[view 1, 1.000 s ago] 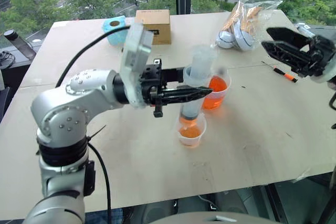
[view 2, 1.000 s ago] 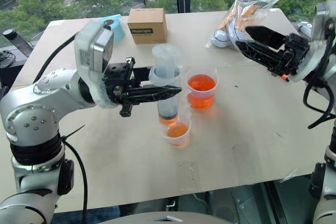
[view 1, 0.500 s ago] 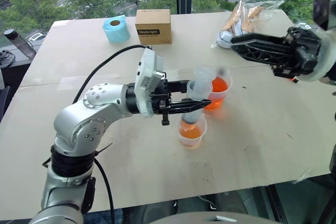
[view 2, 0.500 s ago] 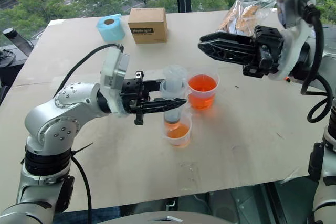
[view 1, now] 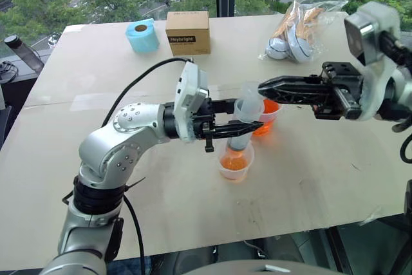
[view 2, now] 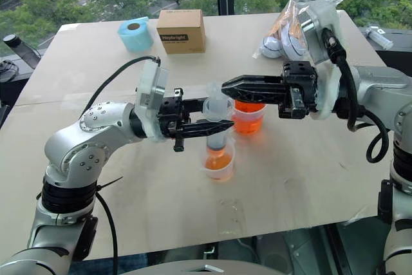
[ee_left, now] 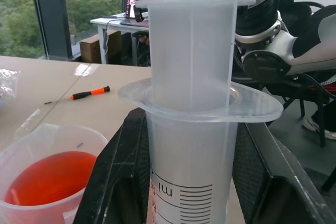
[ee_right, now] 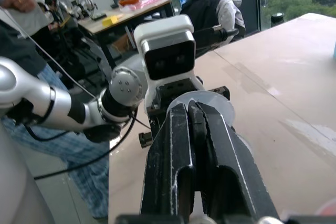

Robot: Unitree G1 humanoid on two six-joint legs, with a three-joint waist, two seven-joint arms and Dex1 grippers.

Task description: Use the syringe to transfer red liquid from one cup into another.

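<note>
the syringe [view 2: 217,127] stood upright over the smaller cup [view 2: 219,162], pinched by the left claw [view 2: 215,128]; the right claw [view 2: 229,85], pressed together, hung level above its plunger.

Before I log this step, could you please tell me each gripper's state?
Left gripper: closed on the large clear plastic syringe.
Right gripper: closed, holding nothing, above the syringe's plunger.

pale table [view 1: 96,69] – two clear cups stand on it under the left gripper [view 1: 257,124]: small cup [view 1: 235,162] beneath, measuring cup [view 1: 267,115] beyond. past them – blue tape roll [view 1: 141,35], cardboard box [view 1: 187,32], plastic bag [view 1: 302,20].
</note>
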